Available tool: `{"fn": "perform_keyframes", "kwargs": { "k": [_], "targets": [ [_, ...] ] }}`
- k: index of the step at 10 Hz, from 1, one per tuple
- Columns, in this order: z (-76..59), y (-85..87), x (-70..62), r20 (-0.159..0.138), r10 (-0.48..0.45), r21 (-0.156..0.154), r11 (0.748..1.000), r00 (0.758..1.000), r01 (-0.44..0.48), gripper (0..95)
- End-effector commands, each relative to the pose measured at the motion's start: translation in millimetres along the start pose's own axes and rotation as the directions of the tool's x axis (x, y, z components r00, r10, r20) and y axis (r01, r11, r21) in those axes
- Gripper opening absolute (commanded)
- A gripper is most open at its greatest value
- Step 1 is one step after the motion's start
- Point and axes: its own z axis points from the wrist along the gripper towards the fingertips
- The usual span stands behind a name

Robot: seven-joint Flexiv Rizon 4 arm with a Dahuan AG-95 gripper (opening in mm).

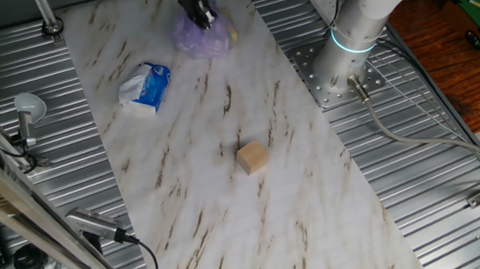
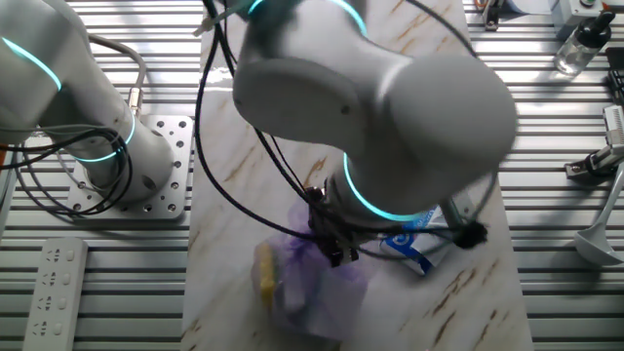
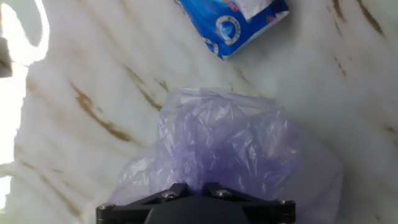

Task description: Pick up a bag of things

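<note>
— What does the arm [image 2: 380, 97] look like?
— Bulky, rounded, glossy pale-grey shells, with glowing cyan rings at the joints; its base [image 1: 339, 73] is a perforated metal plate.
— And the cabling?
— Black cables [image 2: 244, 175] loop alongside the arm.
— The gripper [image 1: 200, 13]?
— Small, black; silver screws dot its housing in the hand view.

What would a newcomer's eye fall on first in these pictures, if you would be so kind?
Probably the lilac bag of things at the far end of the marble tabletop, with the claw down on its top. Next come the blue-and-white packet close beside it and the small wooden cube alone mid-table.
</note>
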Motion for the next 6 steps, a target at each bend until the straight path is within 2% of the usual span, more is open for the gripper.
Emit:
{"fn": "perform_keyframes", "kwargs": {
  "k": [1, 4, 6],
  "targets": [
    [-16.2, 4.0, -7.5, -0.009, 0.019, -0.026, 0.999, 1.0, -0.019, 0.0],
    [-39.1, 12.0, -23.3, -0.001, 0.007, -0.025, 1.0, 1.0, -0.007, 0.0],
    [-64.5, 25.4, -40.3, -0.015, 0.004, -0.002, 1.0, 1.0, -0.004, 0.0]
  ]
}}
